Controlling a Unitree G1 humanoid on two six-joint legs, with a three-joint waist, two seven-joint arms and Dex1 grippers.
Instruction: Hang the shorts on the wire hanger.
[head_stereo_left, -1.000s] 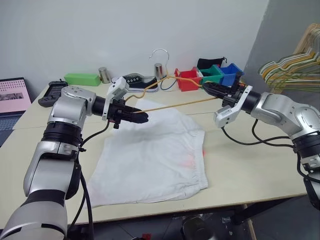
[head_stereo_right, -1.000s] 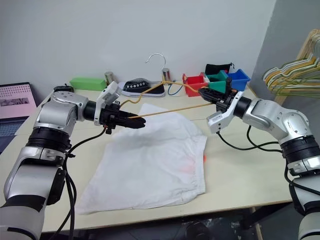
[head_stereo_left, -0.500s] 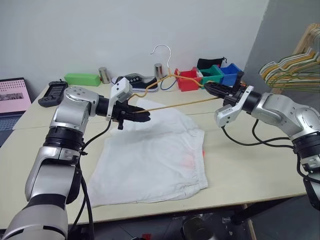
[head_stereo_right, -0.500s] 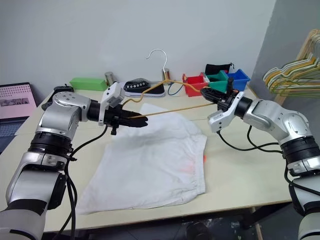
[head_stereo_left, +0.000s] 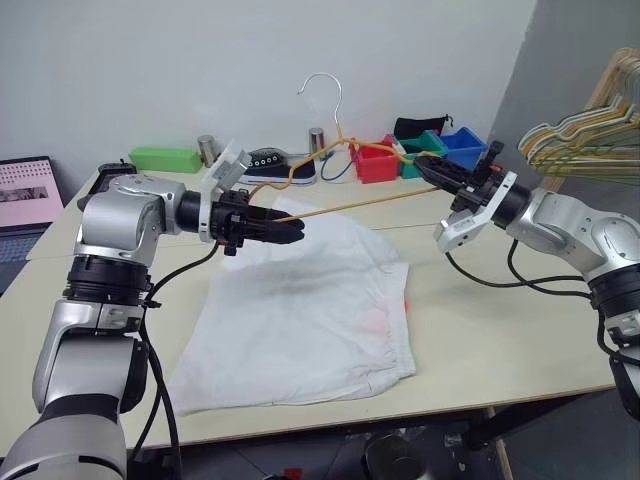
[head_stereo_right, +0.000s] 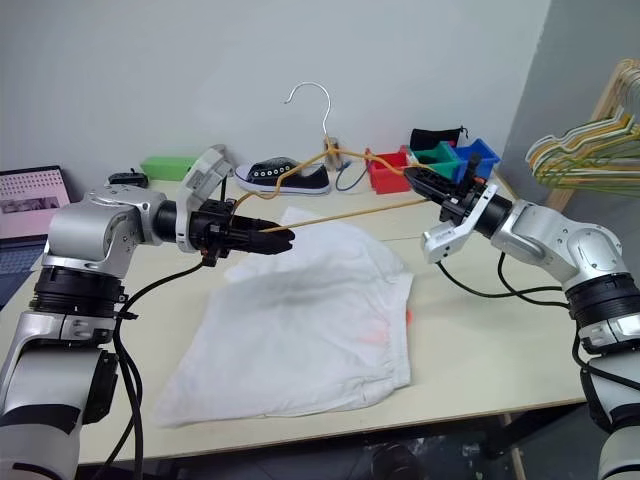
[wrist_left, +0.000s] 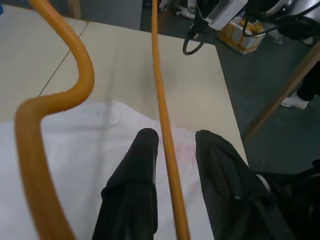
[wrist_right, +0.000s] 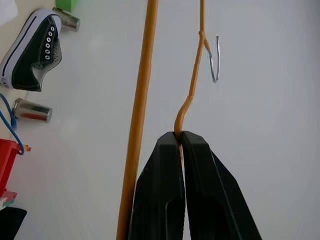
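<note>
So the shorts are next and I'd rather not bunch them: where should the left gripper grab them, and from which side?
Probably the gathered waistband edge of the shorts, at the corner nearest the left gripper. The shorts lie flat on the table, so come down from above and pinch that edge. The gathered band is thicker than the thin fabric. The right gripper holds the hanger above that end.

— Where do the two head views look from?

— From above and behind the arms, facing forward and down over the table (head_stereo_left: 520, 330); both share the same scene, slightly offset.

— And the wrist views?

— Each looks close along its own fingers: the left past the wire hanger (wrist_left: 162, 115) at frame centre, the right at the wall (wrist_right: 280, 75).
</note>
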